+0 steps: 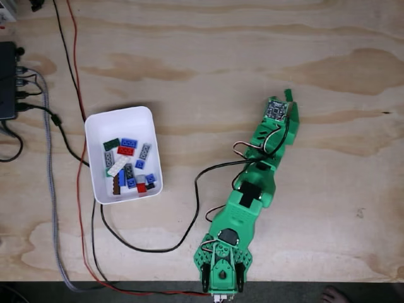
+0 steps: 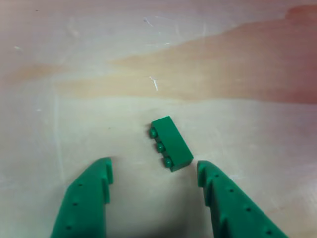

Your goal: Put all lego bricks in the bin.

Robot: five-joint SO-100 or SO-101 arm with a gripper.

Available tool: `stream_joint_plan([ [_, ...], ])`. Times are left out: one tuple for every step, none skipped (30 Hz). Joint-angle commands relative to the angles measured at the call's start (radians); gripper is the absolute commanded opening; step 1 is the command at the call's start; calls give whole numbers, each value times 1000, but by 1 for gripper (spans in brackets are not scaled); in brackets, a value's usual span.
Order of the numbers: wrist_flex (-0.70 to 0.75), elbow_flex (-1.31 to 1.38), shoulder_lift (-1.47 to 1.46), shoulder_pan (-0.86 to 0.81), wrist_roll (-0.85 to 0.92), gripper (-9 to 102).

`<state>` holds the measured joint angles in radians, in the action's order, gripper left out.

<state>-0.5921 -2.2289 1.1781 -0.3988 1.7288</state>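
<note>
**Last green brick pending pickup**

Hand partly open, empty, just short of the green brick, which lies on its side on the plywood worktop, well right of the bin. Other lego bricks are binned. Next: advance, straddle, close. Cables left of the bin.

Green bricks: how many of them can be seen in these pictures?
2. One dark green brick lies in the bin, at the upper left of the pile in the fixed view. Another green brick lies on its side on the table, just ahead of the open pincer. Others may be buried.
</note>
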Motion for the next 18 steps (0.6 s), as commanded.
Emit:
stream_joint_plan([
  [-14, 84, -20, -11, -8, 15],
  [-14, 101, -35, -17, -9, 13],
  [-11, 121, -52, -23, -9, 12],
  [-12, 137, -67, -29, -12, 12],
  [-18, 147, -78, -35, -18, 13],
  [-18, 155, -84, -38, -21, 13],
  [-23, 156, -86, -43, -28, 13],
  [-23, 163, -91, -46, -32, 13],
  [-23, 169, -97, -49, -35, 13],
  [-23, 175, -104, -51, -37, 13],
  [-26, 181, -114, -54, -35, 12],
  [-26, 187, -121, -54, -31, 11],
  [-29, 190, -126, -54, -28, 10],
  [-31, 190, -127, -52, -23, 9],
  [-35, 186, -127, -49, -14, 6],
  [-38, 183, -127, -46, -9, 4],
  [-38, 183, -124, -44, -8, 1],
  [-31, 181, -115, -43, -8, 0],
])
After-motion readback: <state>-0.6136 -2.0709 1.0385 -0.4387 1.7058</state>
